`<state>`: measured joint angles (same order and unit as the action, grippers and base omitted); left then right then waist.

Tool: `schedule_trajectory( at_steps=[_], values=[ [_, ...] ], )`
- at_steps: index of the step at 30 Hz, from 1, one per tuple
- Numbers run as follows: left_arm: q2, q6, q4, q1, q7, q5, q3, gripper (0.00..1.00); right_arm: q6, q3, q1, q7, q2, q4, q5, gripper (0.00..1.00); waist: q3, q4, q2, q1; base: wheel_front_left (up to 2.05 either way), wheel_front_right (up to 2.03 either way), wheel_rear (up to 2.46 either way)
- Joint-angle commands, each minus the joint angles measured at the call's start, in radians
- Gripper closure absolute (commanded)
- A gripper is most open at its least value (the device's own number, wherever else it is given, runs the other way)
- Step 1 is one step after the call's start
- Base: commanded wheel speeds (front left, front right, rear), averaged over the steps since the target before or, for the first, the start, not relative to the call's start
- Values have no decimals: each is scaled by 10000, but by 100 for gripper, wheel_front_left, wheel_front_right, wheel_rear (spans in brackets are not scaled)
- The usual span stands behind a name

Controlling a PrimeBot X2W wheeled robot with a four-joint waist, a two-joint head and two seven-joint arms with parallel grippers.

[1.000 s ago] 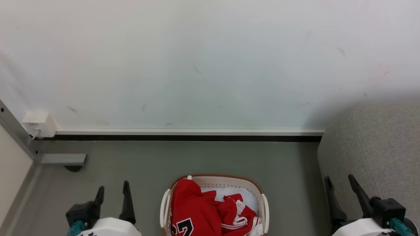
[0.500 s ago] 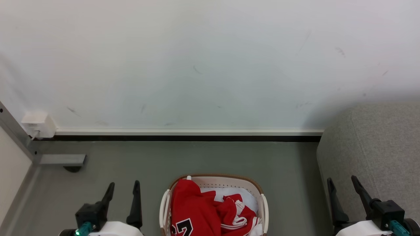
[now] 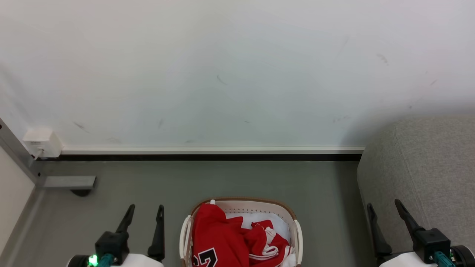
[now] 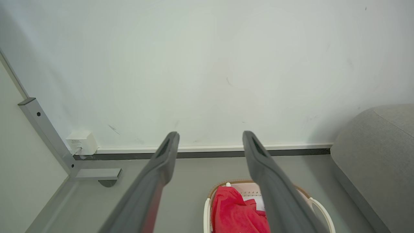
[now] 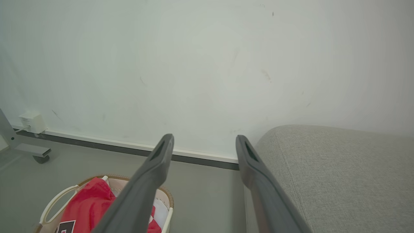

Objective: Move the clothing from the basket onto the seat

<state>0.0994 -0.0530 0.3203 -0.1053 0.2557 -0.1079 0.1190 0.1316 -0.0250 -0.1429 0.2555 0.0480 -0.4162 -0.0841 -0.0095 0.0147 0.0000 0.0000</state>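
Held left gripper [image 3: 146, 206] and right gripper [image 3: 382, 203] spread apart and empty, either side of basket [image 3: 245, 199], probably for a clear reach down. Found red clothes [image 3: 222, 237] heaped inside basket on floor [image 3: 148, 178] near sofa [image 3: 426, 167], not yet carried across.

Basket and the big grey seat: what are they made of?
The oval cream-white basket with the brown rim looks like smooth plastic: its wall has neat rows of little holes and moulded handles. The big rounded grey sofa looks covered in woven fabric, matt and slightly speckled; what is under the cover cannot be seen.
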Motion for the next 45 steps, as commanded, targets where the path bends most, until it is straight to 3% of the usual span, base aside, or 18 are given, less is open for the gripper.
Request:
schedule_trajectory(
  at_steps=[1, 15, 33, 45],
  values=[
    [17, 22, 17, 49, 47, 313, -19, 0, -17, -2, -138, 52, 39, -34, 255, 0, -3, 1, 0, 0, 0, 0, 0],
    [-91, 772, 393, 110, 89, 204, -176, 0, -17, 120, 30, 103, 39, -272, -293, 0, -15, -37, 0, 0, 0, 0, 0],
    [-228, 976, 461, 2, 89, 460, -349, 0, -19, -5, -124, 103, 39, -158, -345, 0, 289, -351, 0, 0, 0, 0, 0],
    [-399, 1406, 1629, -2291, 88, 622, 634, 0, -17, 51, -1271, 88, 34, 684, -301, 0, 3042, -677, 0, 0, 0, 0, 0]
  ],
)
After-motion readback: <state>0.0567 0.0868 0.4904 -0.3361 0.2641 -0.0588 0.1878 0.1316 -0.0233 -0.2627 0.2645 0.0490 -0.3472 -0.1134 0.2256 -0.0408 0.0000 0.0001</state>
